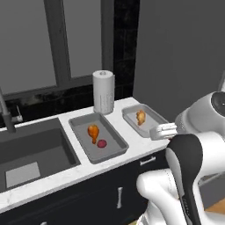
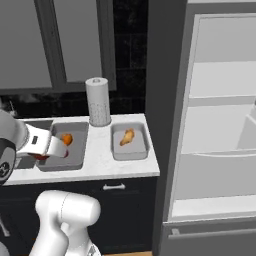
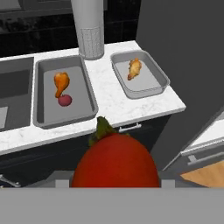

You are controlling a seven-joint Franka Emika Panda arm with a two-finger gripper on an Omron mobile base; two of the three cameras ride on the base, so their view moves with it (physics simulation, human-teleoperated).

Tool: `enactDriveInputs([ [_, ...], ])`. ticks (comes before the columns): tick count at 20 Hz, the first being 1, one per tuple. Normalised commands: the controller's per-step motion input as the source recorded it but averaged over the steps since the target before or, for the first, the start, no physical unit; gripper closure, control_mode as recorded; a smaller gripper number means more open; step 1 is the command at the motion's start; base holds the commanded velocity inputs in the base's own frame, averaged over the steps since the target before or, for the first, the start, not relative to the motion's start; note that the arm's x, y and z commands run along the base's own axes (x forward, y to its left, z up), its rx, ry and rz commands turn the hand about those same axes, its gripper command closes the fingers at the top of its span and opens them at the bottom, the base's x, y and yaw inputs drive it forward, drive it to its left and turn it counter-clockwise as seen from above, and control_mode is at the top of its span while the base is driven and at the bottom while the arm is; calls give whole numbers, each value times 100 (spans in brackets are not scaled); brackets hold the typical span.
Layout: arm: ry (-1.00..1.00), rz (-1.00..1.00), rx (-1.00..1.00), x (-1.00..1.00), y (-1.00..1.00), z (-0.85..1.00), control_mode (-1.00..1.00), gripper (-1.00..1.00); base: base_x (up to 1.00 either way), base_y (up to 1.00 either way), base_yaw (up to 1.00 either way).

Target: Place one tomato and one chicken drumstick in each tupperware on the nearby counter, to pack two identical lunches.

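The tupperware was set out as two grey trays on the counter [image 1: 83,169], between the dark sink [image 1: 30,151] on the left and the open fridge [image 2: 220,125] on the right. The counter was the largest thing in view, white marbled stone over dark cabinets, with a paper-towel roll [image 1: 103,91] standing at its far edge just behind the trays.

The left tray [image 1: 83,140], beside the sink, was seen to hold one drumstick [image 1: 93,132] and, just near of it, a small dark red tomato [image 1: 102,143]. That lunch was judged complete.

The right tray [image 1: 154,121], nearest the fridge, was seen to hold a second drumstick [image 1: 140,116] and nothing else. A tomato was still wanted there, so the task was judged to be about three quarters done.

A second tomato [image 3: 114,164], large in the hand view with its green stalk uppermost, was seen at the bottom of that view, above and in front of the cabinets, near of both trays. It was taken to be pinched in the gripper [image 3: 114,183], though the fingertips were hidden behind it, so the grasp was inferred rather than seen. In the right base view a sliver of red was seen under the hand, over the left tray.

What was left was judged to be one placement: the held tomato carried over the right tray and released beside the drumstick.
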Motion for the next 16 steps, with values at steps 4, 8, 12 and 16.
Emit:
enactDriveInputs([
  [4,0,0,0,0,0,0,100,100,68,-1,0],
  [8,0,0,0,0,0,0,100,100,47,-3,0],
  [12,0,0,0,0,0,0,100,100,36,-5,0],
  [16,0,0,0,0,0,0,100,100,43,-6,0],
])
